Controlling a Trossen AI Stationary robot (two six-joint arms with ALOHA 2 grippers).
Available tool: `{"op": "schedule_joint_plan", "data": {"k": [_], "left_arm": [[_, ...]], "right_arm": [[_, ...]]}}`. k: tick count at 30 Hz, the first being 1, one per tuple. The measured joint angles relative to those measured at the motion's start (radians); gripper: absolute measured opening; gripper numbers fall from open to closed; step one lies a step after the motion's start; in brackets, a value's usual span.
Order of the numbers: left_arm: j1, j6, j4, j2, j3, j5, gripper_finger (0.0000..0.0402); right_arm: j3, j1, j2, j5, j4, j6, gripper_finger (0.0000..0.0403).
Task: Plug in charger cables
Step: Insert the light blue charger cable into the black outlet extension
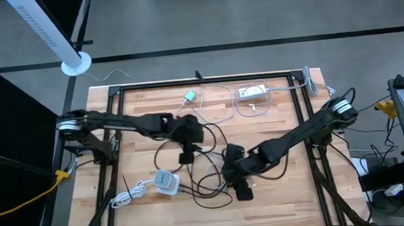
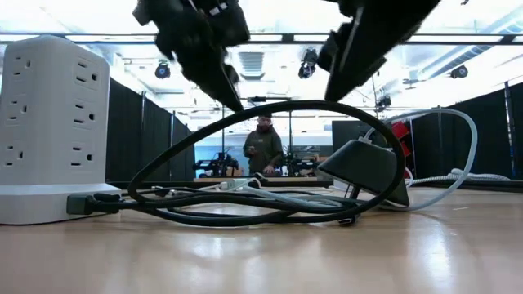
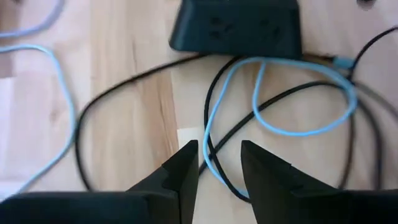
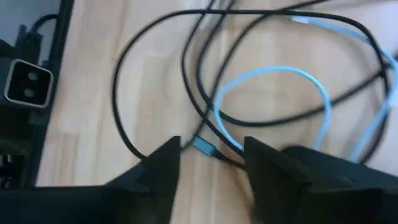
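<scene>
Black charger cables (image 1: 205,172) lie looped and tangled on the wooden table's middle, with a light blue cable (image 3: 292,127) among them. My left gripper (image 1: 189,134) hangs open above the tangle; in its wrist view a black and a blue strand (image 3: 214,165) run below the gap between its fingers. My right gripper (image 1: 232,170) is open too, above the loops, and a black cable's small blue plug tip (image 4: 204,147) lies on the wood under its gap. In the low view both grippers (image 2: 196,41) (image 2: 368,41) stand clear above the black loop (image 2: 270,110).
A white tower power strip (image 1: 165,182) stands near the left of the tangle, a white coiled cable (image 1: 126,198) beside it. Dark power blocks (image 1: 186,157) (image 1: 243,191) sit among the cables. Looped white cables and a green item (image 1: 189,96) lie at the far side.
</scene>
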Motion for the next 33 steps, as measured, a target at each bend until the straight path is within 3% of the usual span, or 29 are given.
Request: {"op": "schedule_joint_plan", "data": {"k": [7,12,17,19,25,30,33], "left_arm": [[-0.004,-0.089,-0.152,-0.167,0.0,0.001,0.0103],[-0.025,-0.138,-0.267,-0.267,0.0,0.002,0.0103],[-0.073,-0.207,-0.389,-0.346,0.0,0.003,0.0103],[-0.104,-0.23,-0.421,-0.371,-0.002,0.001,0.0103],[-0.179,-0.267,-0.386,-0.41,-0.017,-0.015,0.0103],[-0.203,-0.273,-0.337,-0.414,-0.021,-0.077,0.0103],[-0.202,-0.255,-0.299,-0.41,-0.021,-0.091,0.0103]], "right_arm": [[0.136,-0.008,0.127,0.046,-0.068,0.022,0.0015],[0.171,-0.055,0.185,0.092,-0.111,0.065,0.0014],[0.161,-0.113,0.195,0.101,-0.662,0.16,0.0003],[0.16,-0.118,0.162,0.127,-0.757,0.181,0.0002],[0.161,-0.104,0.013,0.164,-0.633,0.208,0.0001],[0.155,-0.131,-0.028,0.293,-0.528,0.216,0.0],[0.108,-0.175,-0.011,0.298,-0.362,0.186,0.0]]}}
